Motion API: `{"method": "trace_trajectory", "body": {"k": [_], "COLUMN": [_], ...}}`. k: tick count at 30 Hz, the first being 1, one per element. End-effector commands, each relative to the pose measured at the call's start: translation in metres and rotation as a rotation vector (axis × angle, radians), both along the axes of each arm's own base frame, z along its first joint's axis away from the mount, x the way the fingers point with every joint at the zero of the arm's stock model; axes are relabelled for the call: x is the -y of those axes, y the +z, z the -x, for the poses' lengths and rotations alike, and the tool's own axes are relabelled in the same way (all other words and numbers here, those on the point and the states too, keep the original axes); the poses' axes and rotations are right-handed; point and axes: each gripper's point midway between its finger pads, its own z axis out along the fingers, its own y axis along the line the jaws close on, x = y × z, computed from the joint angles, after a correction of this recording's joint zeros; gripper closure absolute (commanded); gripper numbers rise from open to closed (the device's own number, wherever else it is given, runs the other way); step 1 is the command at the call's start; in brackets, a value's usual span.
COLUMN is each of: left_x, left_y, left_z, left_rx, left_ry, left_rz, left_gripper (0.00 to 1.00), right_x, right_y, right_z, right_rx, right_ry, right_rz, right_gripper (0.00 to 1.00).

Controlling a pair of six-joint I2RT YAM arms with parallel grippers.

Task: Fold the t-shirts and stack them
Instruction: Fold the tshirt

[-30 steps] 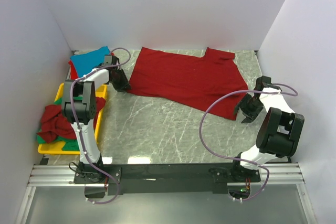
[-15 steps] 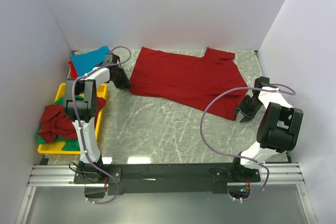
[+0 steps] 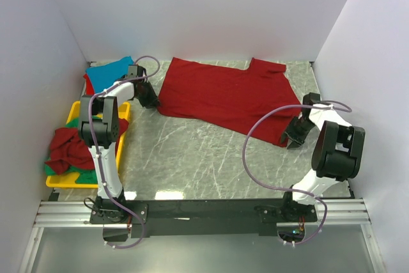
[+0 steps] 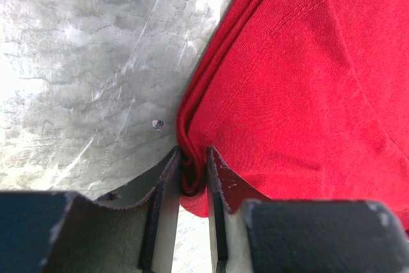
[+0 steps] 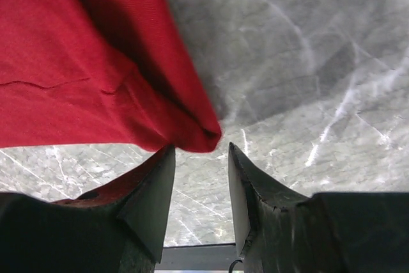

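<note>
A dark red t-shirt (image 3: pixel 227 97) lies spread flat on the marble table. My left gripper (image 3: pixel 151 102) is at its left hem corner, and in the left wrist view it (image 4: pixel 193 174) is shut on a bunched fold of the red cloth (image 4: pixel 287 94). My right gripper (image 3: pixel 293 139) is at the shirt's near right corner. In the right wrist view it (image 5: pixel 201 151) is open, and the red corner (image 5: pixel 192 133) lies just ahead of the fingertips, not gripped. A turquoise blue t-shirt (image 3: pixel 108 73) lies folded at the back left.
A yellow tray (image 3: pixel 124 114) at the left holds crumpled dark red (image 3: pixel 67 146) and green (image 3: pixel 80 174) shirts. White walls enclose the table on three sides. The right arm's purple cable (image 3: pixel 255 132) loops over the table.
My right gripper has moved down and slightly left towards the shirt's near right corner. My left gripper has shifted slightly further back at the left hem.
</note>
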Motion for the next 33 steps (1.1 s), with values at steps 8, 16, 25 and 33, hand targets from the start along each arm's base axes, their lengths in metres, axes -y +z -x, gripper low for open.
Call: {"method": "trace_trajectory", "body": {"k": [8,16,25,33], "left_x": [-0.001,0.0,-0.01,-0.029], "left_y": [-0.016,-0.024,-0.021,0.006], "left_z": [0.0,-0.004,-0.008,-0.017], "left_rx": [-0.028,-0.037,-0.025,0.039], "left_ry": [0.007,0.01,0.012,0.025], "left_rz": [-0.018,-0.015,-0.072,-0.145], "left_gripper": [0.73,0.74,0.99,0.99], "right_x": [0.008,0.013,0.026,0.053], "right_y": [-0.006,-0.008,0.004,0.028], "right_z": [-0.008,-0.015,-0.018,-0.016], "right_rx": [-0.016,-0.008,-0.02,-0.045], "right_ry": [0.031,0.027,0.031,0.063], "right_rz": [0.05,0.068,0.137,0.274], "right_gripper": [0.53,0.65,1.0,1.0]}}
